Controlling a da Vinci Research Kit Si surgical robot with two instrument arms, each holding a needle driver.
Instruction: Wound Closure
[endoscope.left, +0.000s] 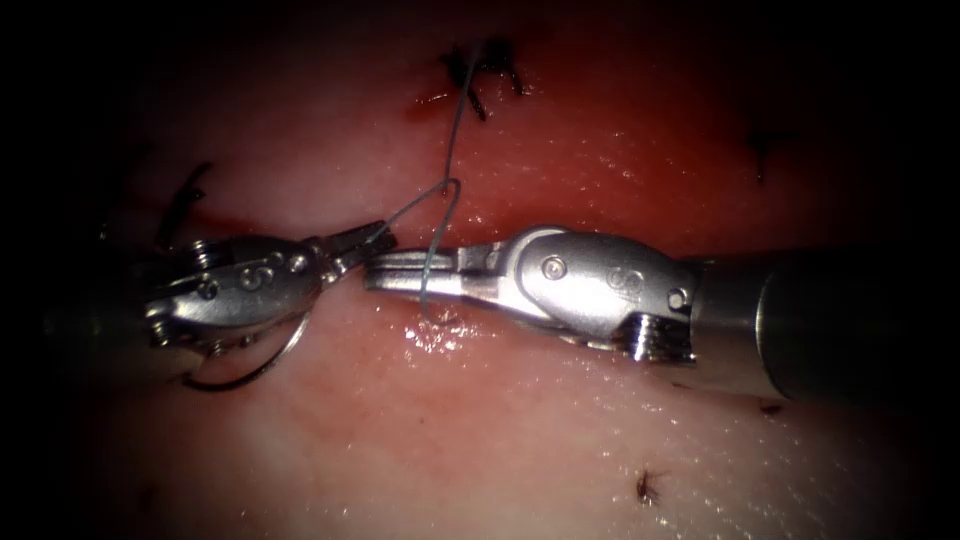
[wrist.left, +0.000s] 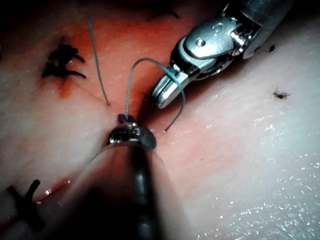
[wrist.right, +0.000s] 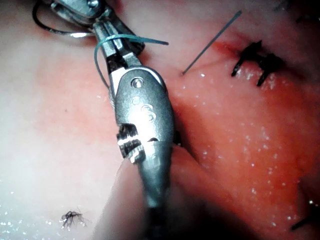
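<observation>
Thread (endoscope.left: 447, 190) looped over right hand (endoscope.left: 400, 275)

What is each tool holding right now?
Left tool: jaws shut on the thread; needle beside it.
Right tool: jaws shut, thread draped over them.

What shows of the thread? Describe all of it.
The thread is thin, smooth and grey-blue. One straight strand runs from beside the dark knotted stitch down to the tissue and meets it at a point. A second strand rises from the left tool's shut jaws, arcs over the right tool's tip and comes down onto the tissue just beyond. It looks slack, not taut.
</observation>
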